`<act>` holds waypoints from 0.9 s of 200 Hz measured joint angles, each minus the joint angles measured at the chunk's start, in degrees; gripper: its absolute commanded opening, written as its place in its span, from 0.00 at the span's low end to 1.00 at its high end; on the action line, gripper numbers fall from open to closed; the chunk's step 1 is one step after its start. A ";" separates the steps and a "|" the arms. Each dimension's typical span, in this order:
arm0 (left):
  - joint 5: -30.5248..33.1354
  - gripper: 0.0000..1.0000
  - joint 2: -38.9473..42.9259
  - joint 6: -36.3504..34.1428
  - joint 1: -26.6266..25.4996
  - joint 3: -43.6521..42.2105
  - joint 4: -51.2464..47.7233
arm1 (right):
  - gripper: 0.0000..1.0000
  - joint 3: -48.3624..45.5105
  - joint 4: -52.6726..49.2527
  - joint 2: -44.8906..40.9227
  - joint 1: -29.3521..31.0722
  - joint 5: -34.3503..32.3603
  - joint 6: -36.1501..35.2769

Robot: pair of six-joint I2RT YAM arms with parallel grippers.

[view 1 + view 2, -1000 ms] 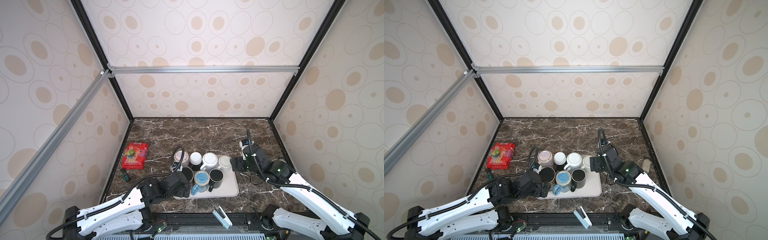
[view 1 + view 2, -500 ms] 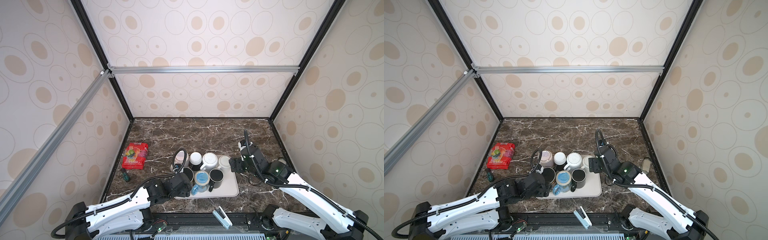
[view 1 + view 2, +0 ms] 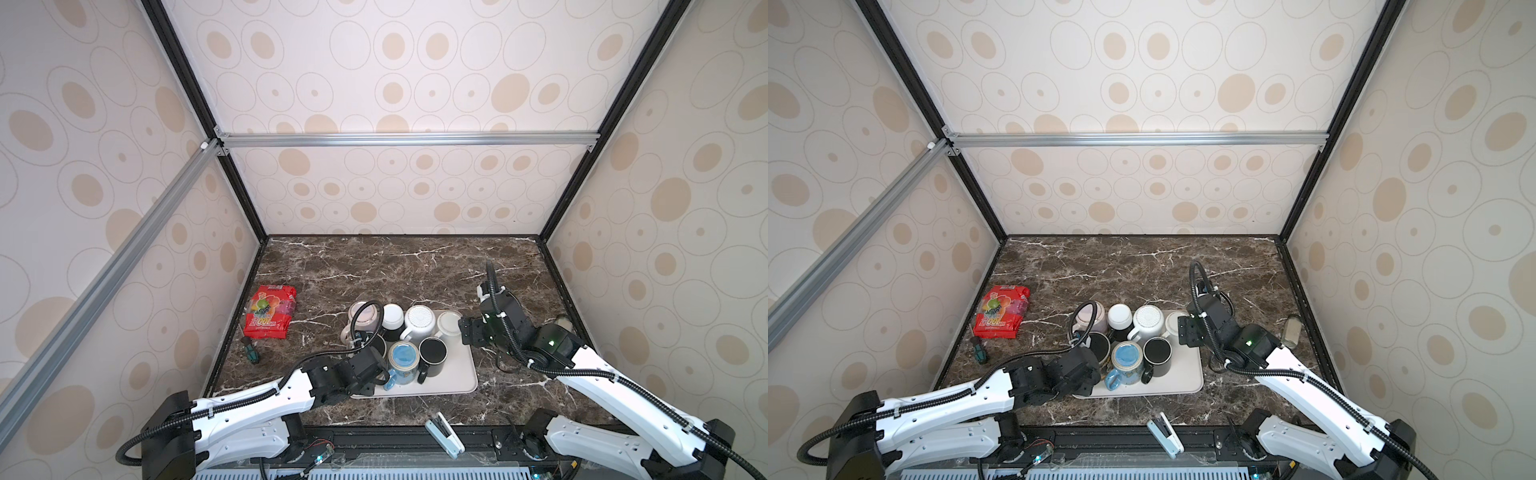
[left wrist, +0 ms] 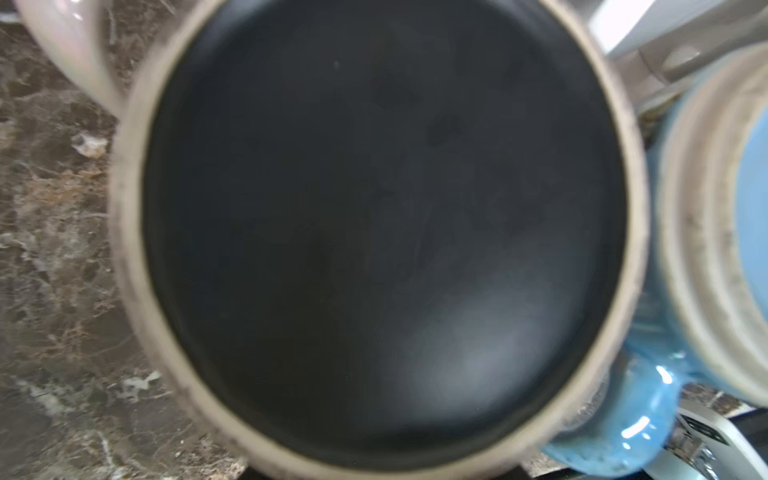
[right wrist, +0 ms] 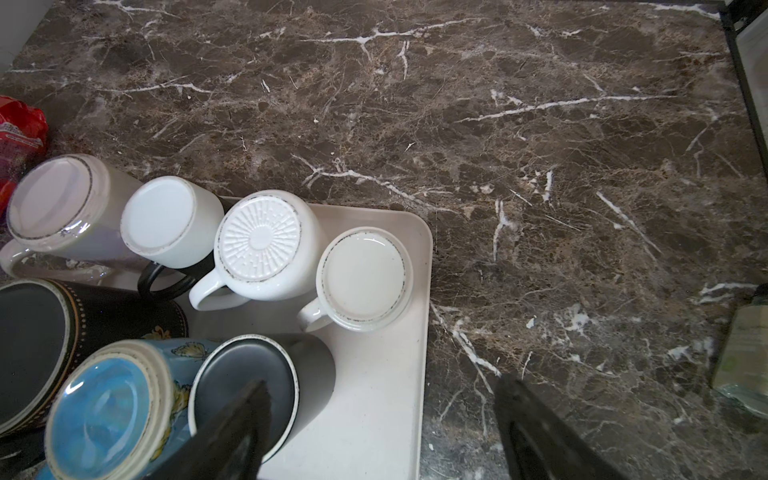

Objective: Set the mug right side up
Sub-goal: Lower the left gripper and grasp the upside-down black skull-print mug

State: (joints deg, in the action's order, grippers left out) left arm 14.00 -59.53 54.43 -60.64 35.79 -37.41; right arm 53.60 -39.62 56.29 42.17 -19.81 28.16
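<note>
A beige rectangular plastic tray (image 5: pixel 417 291) on a brown marble tabletop (image 5: pixel 540 145) carries a cluster of ceramic mugs, every one bottom up. Nearest the left gripper (image 3: pixel 376 368), a black mug with a pale unglazed foot ring (image 4: pixel 382 232) fills the left wrist view, directly under that gripper; whether the jaws grip it cannot be told from these views. Touching it on the side towards the right arm stands a glossy blue mug with a butterfly pattern (image 5: pixel 108 407), then a plain matte black mug (image 5: pixel 245 386). The right gripper (image 5: pixel 382 432) hangs over the tray's edge just beside that matte black mug, its two dark fingers (image 5: pixel 232 432) spread wide and holding nothing. Beyond them runs a second row: a small white cup with a ringed base (image 5: pixel 361 280), a white mug with a ribbed sunburst base (image 5: pixel 259 243), a white mug with a black handle (image 5: pixel 160 218) and a tall pale mug (image 5: pixel 52 201). Farther from the left gripper lie a green-handled screwdriver (image 3: pixel 248 354) and a red snack packet (image 3: pixel 270 311)
</note>
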 measured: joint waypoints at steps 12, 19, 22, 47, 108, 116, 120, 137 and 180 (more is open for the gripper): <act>0.76 0.38 -0.04 0.02 0.00 0.02 -0.57 | 0.85 -0.24 0.17 -0.28 0.04 -0.20 0.15; 1.14 0.38 -0.13 0.09 0.00 0.02 -0.90 | 0.84 -0.37 0.22 -0.42 0.04 -0.24 0.20; 1.31 0.38 -0.17 0.11 0.00 0.02 -1.03 | 0.84 -0.48 0.22 -0.55 0.07 -0.28 0.28; 2.27 0.37 -0.59 0.20 0.00 0.02 -1.70 | 0.84 -0.94 0.37 -1.07 0.15 -0.44 0.59; 3.58 0.25 -2.10 0.26 0.00 0.00 -2.58 | 0.81 -1.57 1.55 -1.22 0.20 -0.39 1.11; 3.61 0.22 -2.19 0.28 0.00 -0.09 -2.49 | 0.81 -1.77 1.57 -1.42 0.20 -0.37 1.16; 3.52 0.21 -2.19 0.04 0.00 -0.11 -2.45 | 0.81 -1.90 1.60 -1.57 0.20 -0.39 1.18; 3.56 0.12 -2.19 0.31 -0.11 -0.13 -1.84 | 0.80 -2.34 1.70 -2.36 0.22 -0.35 1.33; 3.74 0.00 -2.19 0.11 -0.11 -0.13 -1.77 | 0.78 -2.56 1.92 -3.10 0.22 -0.11 1.42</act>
State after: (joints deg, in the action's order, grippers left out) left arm 17.74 -61.71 54.54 -60.75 35.66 -39.18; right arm 51.05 -37.69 53.19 42.39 -19.92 29.58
